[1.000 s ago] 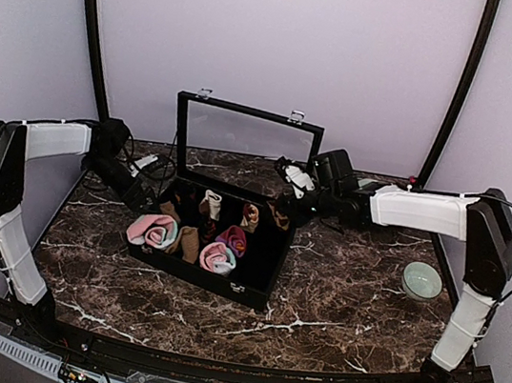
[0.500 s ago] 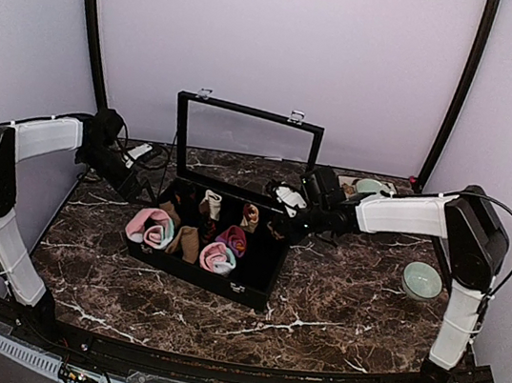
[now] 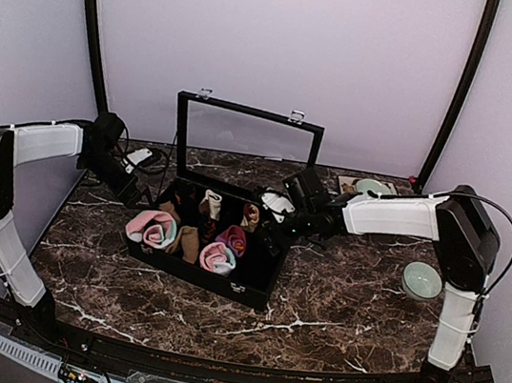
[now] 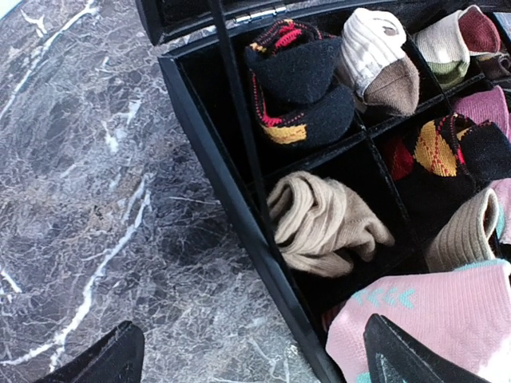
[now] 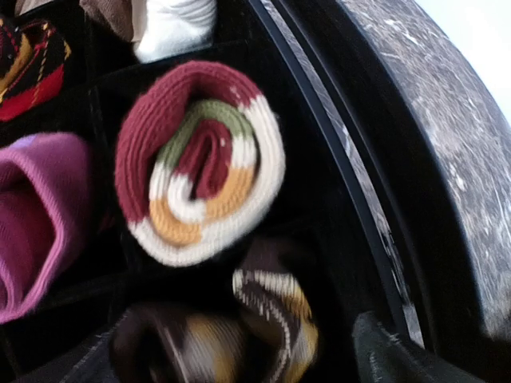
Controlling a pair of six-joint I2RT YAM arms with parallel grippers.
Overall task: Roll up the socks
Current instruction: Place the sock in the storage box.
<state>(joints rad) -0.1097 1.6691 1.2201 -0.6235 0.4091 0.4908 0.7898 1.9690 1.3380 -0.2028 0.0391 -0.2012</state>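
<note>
The socks lie in the open black box (image 3: 250,295). The pink sock with mint marks (image 3: 152,229) is rolled in the front left compartment and shows at the lower right of the left wrist view (image 4: 435,315). The dark brown sock with tan checks (image 5: 267,327) lies bunched and blurred in a back right compartment. My right gripper (image 5: 239,363) hangs open over it, its fingers apart on either side. My left gripper (image 4: 259,363) is open, straddling the box's left wall (image 4: 239,207), with one fingertip (image 4: 415,359) over the pink sock.
Other rolls fill the box: a maroon, white and orange one (image 5: 200,159), a magenta one (image 5: 40,215), a black one with red and yellow (image 4: 303,80), a tan bundle (image 4: 319,223). The lid (image 3: 245,137) stands upright behind. A pale green bowl (image 3: 422,280) sits at the right.
My right gripper has moved down over the box's back right compartment and opened, letting go of the brown checked sock. The left arm shifted only slightly.
</note>
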